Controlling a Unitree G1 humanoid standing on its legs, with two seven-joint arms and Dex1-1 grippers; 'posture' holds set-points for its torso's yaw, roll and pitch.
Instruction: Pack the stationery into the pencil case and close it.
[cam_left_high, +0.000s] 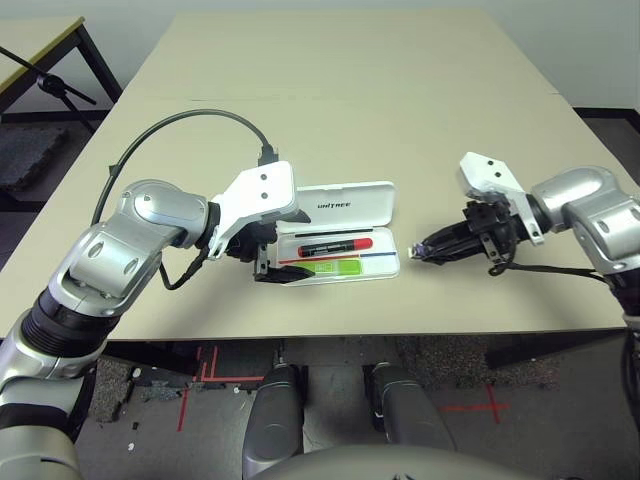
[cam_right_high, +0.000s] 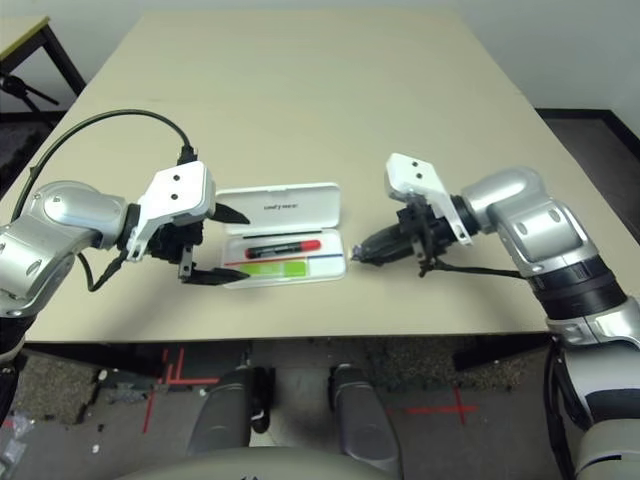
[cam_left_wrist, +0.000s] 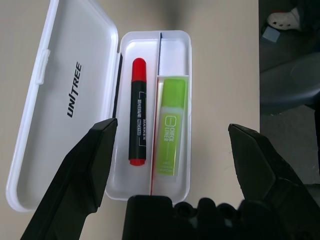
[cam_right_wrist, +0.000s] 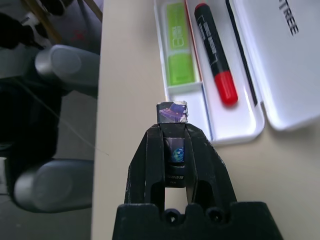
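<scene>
The case (cam_left_high: 345, 235) lies open on the bench (cam_left_high: 330, 90), its lid folded flat on the far side of the tray so the tray takes items from above. The marker (cam_left_wrist: 138, 111) and the highlighter (cam_left_wrist: 171, 131) lie side by side in the tray, each in its own lane, split by a thin divider.

The left tool (cam_left_high: 268, 255) stands at the left end of the case, fingers spread wide and holding nothing, one finger to each side of that end; it looks posted there to steady the case while the last item goes in.

The right tool (cam_left_high: 430, 248) is clamped shut on the block (cam_right_wrist: 173, 112), near the right end of the case and clear of the bench. It points toward the case, probably so the block can be dropped into the free space at that end of the tray.

The lid reads "UNITREE". The marker's barrel carries "MARKER". The highlighter's label reads "CHECK LINER". The block's wrapper shows a small picture, too small to read.
</scene>
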